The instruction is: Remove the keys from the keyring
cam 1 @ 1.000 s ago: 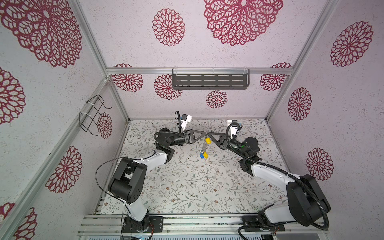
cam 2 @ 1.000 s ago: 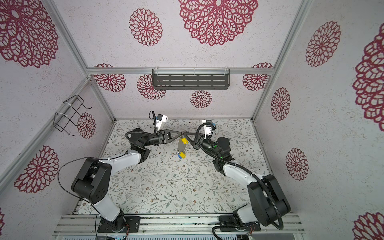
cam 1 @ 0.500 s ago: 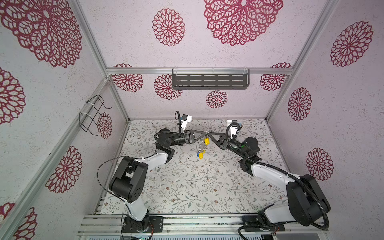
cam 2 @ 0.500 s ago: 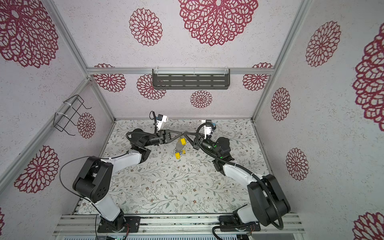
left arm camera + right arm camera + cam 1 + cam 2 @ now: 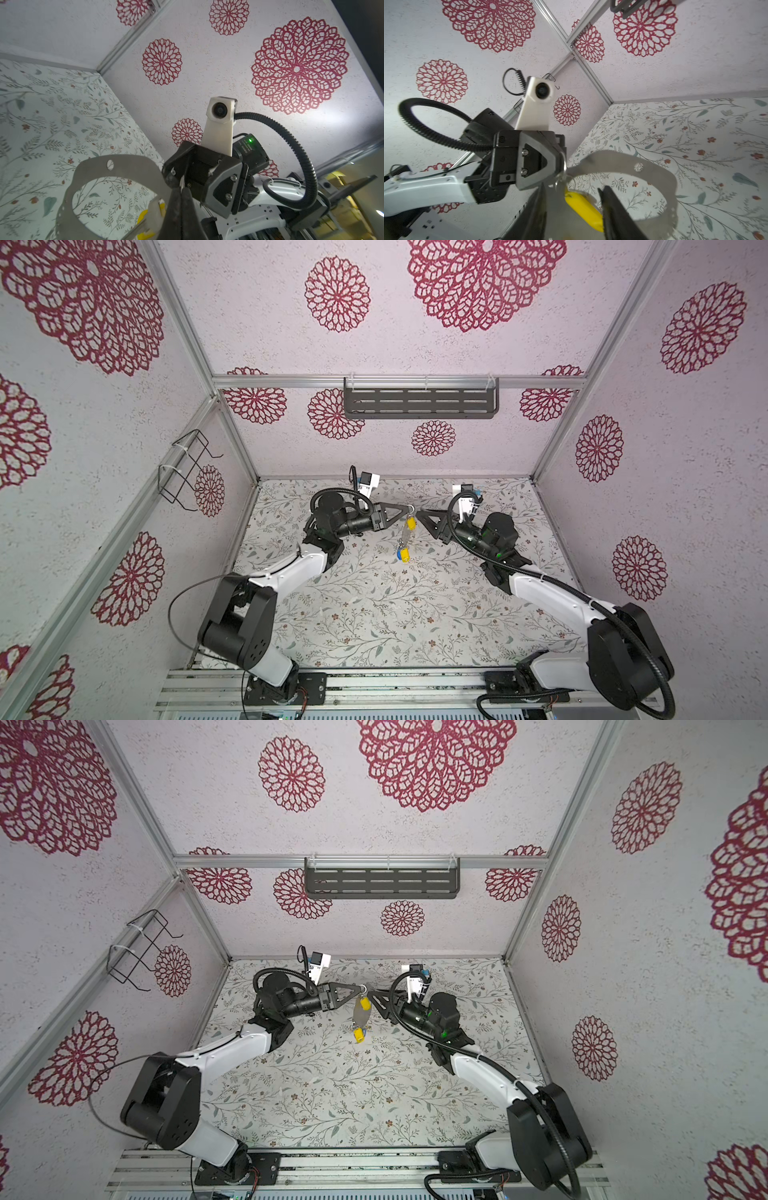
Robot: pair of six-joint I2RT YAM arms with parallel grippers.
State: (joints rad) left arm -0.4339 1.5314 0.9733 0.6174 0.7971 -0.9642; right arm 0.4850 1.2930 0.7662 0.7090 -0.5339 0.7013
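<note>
The grey keyring (image 5: 403, 538) (image 5: 360, 1015) hangs upright above the floral table, between both arms. A yellow key (image 5: 411, 524) (image 5: 365, 1004) dangles at its top, and yellow and blue keys (image 5: 402, 556) (image 5: 358, 1035) at its lower end. My left gripper (image 5: 409, 508) (image 5: 182, 190) is shut on the small silver ring (image 5: 564, 166) of the top yellow key. My right gripper (image 5: 419, 516) (image 5: 574, 187) stands open just beside the keyring, and the yellow key (image 5: 583, 205) shows between its fingers without touching them. The plate's arc (image 5: 124, 166) (image 5: 654, 172) fills both wrist views.
A dark slotted shelf (image 5: 419, 402) hangs on the back wall. A black wire rack (image 5: 187, 468) is fixed to the left wall. The floral table (image 5: 395, 614) lies below the hanging keyring. Both arms reach in from the front rail.
My right gripper has opened and let go. The left gripper has closed fully on the small ring. The keyring now hangs from the left gripper alone and has swung slightly.
</note>
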